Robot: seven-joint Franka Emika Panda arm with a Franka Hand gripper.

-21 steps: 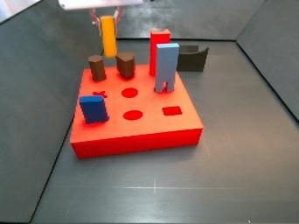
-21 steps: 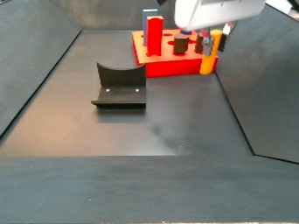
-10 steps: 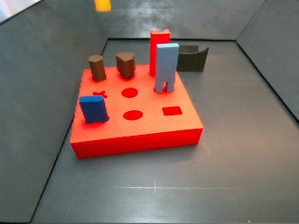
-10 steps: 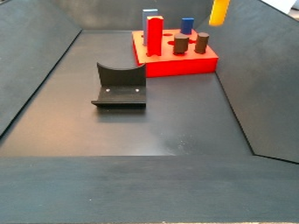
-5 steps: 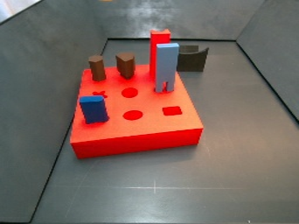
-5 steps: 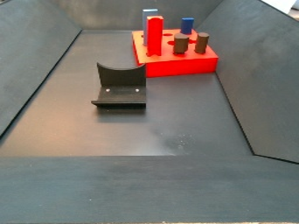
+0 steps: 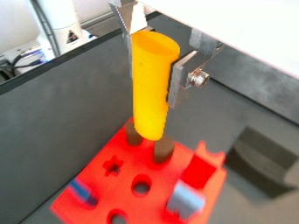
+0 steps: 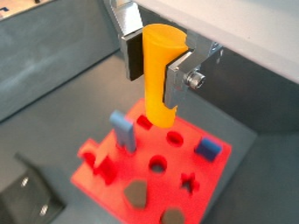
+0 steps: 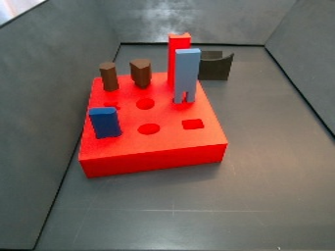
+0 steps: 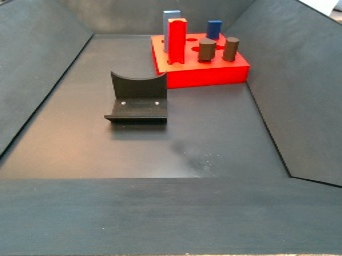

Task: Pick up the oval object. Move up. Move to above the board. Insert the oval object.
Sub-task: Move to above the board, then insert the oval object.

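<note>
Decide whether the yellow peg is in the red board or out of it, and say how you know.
Out. In both wrist views the gripper holds the yellow peg upright between its silver fingers, above the red board; neither side view shows the peg.

In both wrist views the gripper (image 7: 155, 54) (image 8: 155, 63) sits beneath a white housing. Its fingers (image 7: 184, 79) (image 8: 177, 75) are flat silver plates, one fastened by a round silver screw.

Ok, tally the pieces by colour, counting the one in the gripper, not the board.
Yellow: 1, the oval object in the gripper above the board
Brown pegs: 2
Blue blocks: 2
Red upright block: 1
Total: 6
</note>
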